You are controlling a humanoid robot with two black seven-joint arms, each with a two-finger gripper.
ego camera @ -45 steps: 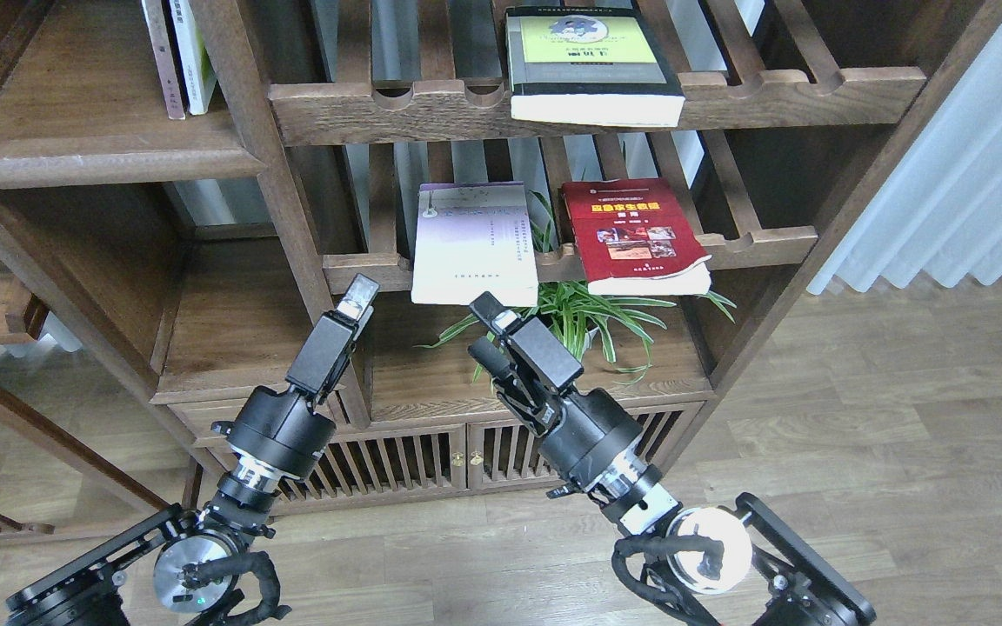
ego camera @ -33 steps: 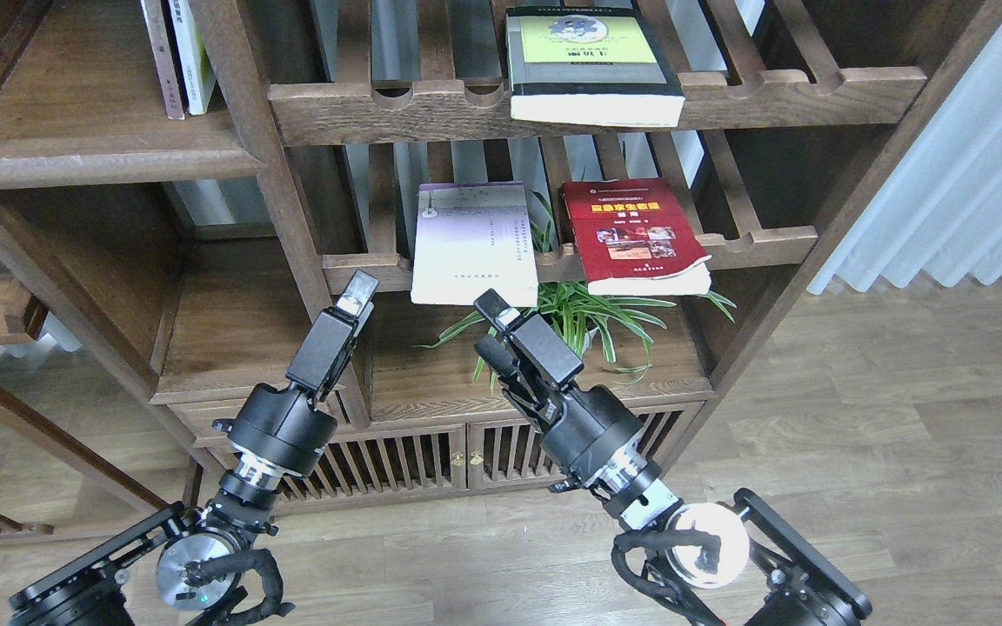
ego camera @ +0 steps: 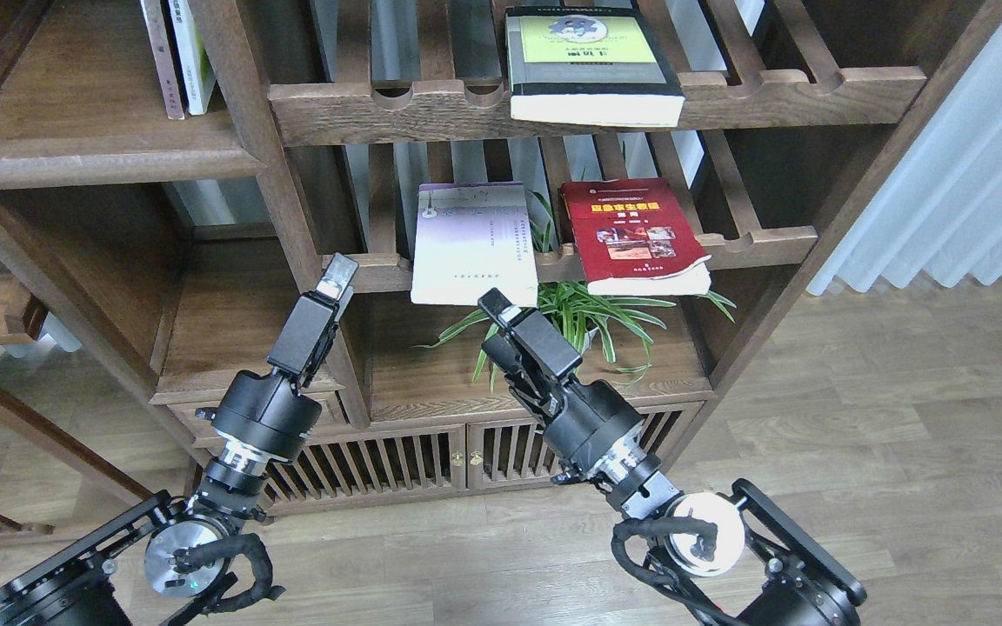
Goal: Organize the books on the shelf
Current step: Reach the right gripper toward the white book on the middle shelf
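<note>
Left arm: it comes up from the lower left corner, black and jointed, leaning up and to the right toward the bookcase post.
Left gripper (ego camera: 336, 276): I see it edge-on, one slim finger with a pale pad showing in front of the post; I cannot tell whether it is spread or closed, and it holds nothing I can see.
Right arm: it rises from the lower right corner, angled up and to the left, with a round silver joint cap near the bottom.
Right gripper (ego camera: 494, 320): it sits just below the front edge of the lavender book, fingers bunched and dark; I cannot tell their state, and I see nothing between them.
Lavender book (ego camera: 473, 243): thin, pale matte cover, lying flat on the middle slatted rack (ego camera: 762, 239), front edge hanging over the notched rail.
Red book (ego camera: 634, 236): glossy cover, yellow title, small photos, flat on the same rack, just right of the lavender one, corner overhanging.
Grey-black book (ego camera: 590, 65): thick, yellow-green panel, pale page block facing me, flat on the upper slatted rack.
Shelf (ego camera: 92, 152): solid dark-brown wood with visible grain, rounded front edge, at upper left; two upright books (ego camera: 177, 56) stand at its right end.
Plant (ego camera: 579, 317): long green striped leaves, behind my right gripper, below the middle rack.
</note>
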